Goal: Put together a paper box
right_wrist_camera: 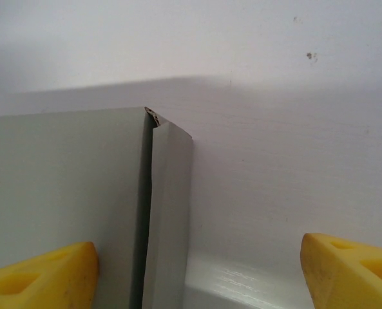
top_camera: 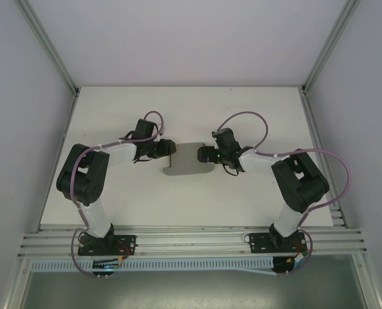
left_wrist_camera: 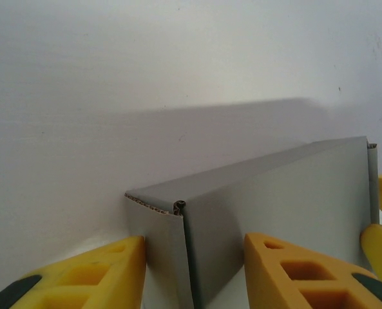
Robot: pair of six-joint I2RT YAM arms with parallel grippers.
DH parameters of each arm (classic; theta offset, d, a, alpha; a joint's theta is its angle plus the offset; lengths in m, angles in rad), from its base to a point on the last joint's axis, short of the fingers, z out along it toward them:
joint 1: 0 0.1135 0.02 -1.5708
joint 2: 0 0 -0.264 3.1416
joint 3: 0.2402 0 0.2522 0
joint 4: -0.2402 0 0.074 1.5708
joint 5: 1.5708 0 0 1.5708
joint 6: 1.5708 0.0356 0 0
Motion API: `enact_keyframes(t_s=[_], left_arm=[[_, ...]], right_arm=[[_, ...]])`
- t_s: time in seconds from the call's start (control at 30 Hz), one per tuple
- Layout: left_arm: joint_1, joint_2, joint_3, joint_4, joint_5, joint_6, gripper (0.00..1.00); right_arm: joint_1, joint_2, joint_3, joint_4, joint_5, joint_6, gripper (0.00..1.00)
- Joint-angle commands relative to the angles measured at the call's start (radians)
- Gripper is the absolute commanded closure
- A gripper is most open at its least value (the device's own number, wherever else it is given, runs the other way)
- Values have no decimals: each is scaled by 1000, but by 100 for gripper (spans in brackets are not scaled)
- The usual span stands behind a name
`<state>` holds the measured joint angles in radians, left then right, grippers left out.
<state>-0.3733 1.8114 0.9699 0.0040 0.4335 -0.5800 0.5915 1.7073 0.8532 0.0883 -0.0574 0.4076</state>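
White desk under pale walls, and the paper box sits at its centre, right between the 2 arms. Left fingers are at its left end, spread apart, with the box's folded corner standing in the gap between them, 1 finger just beside the end flap and nothing squeezed. Over on the other side, right fingers are wide apart too: 1 yellow finger overlaps the grey top face, the other hangs over bare desk, and the narrow end flap lies between them.
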Motion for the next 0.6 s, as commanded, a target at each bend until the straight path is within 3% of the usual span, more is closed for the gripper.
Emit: enact_keyframes(t_s=[0.0, 0.37, 0.57], left_arm=[[-6, 9, -45, -60, 24, 7, 67], [19, 27, -99, 89, 129, -98, 81], [58, 26, -154, 230, 223, -145, 81]], right_arm=[[-24, 5, -56, -54, -6, 36, 18], [-166, -134, -76, 77, -335, 189, 14], [-188, -115, -87, 51, -462, 205, 14]])
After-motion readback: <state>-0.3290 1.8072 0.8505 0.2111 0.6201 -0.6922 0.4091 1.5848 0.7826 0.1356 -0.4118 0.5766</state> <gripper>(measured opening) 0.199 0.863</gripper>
